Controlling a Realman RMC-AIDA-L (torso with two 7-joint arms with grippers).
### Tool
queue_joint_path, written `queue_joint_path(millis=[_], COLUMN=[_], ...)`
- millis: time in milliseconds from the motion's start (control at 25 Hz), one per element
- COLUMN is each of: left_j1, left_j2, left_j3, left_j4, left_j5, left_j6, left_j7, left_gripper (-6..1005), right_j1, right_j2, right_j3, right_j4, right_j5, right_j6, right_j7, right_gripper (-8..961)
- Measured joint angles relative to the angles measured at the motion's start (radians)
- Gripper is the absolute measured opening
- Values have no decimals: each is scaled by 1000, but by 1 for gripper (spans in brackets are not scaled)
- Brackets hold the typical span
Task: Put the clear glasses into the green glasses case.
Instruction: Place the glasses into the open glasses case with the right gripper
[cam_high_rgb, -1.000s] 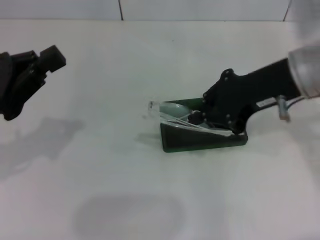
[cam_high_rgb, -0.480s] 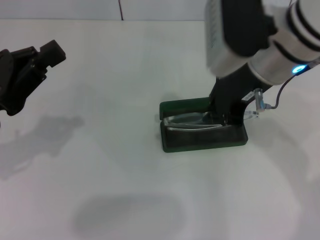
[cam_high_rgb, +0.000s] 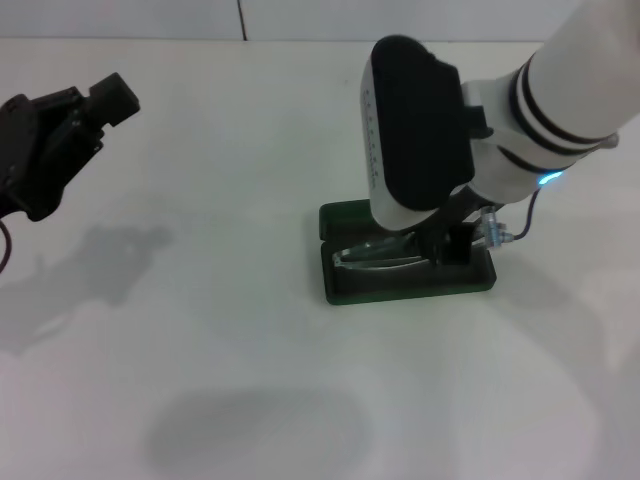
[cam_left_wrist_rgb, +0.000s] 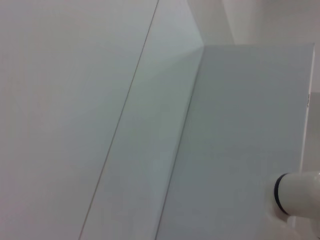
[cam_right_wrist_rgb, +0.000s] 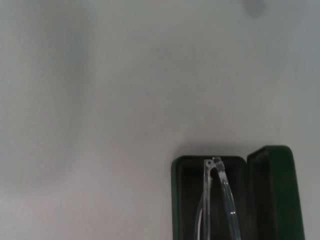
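Now the green glasses case (cam_high_rgb: 405, 282) lies open a little right of centre in the head view, on the white counter (cam_high_rgb: 250, 330), and the clear glasses (cam_high_rgb: 385, 252) sit inside its tray, folded, lens edge catching light. No lettering or brand can be read anywhere, neither on the case nor on the arm's white shell.

Compared with half a second ago, the right arm has swung further over the case: its big white-and-black housing now covers the back edge and the raised lid, where before the dark wrist was planted there. A second ago the glasses were tipped up out of the case; now they lie flat within it.

The right hand (cam_high_rgb: 452, 240) is down at the case's right end, mostly hidden under the arm, so whether it is spread or pinching I cannot tell. From the right wrist camera, the glasses (cam_right_wrist_rgb: 216, 200) lie along the dark interior of the case (cam_right_wrist_rgb: 280, 195).

The left hand (cam_high_rgb: 85, 110) hangs at the upper left, nearly shut, well apart from the case. Open counter lies all around the case.
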Motion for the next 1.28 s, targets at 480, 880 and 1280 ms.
queue_joint_path(millis=[480, 880, 1280], left_j1=[-23, -27, -16], left_j2=[-8, -15, -20], left_j3=[0, 0, 0], left_j4=[-29, -37, -37], left_j5=[10, 11, 11], left_j6=[-31, -31, -31], left_j7=[-2, 0, 0], left_gripper=[30, 29, 29], right_j1=[-31, -44, -49], right_j2=[0, 0, 0], right_j3=[-130, -133, -136], right_j4=[33, 38, 38], right_j5=[-94, -96, -96], right_j6=[100, 141, 154], right_j7=[-5, -2, -1], right_gripper=[74, 74, 74])
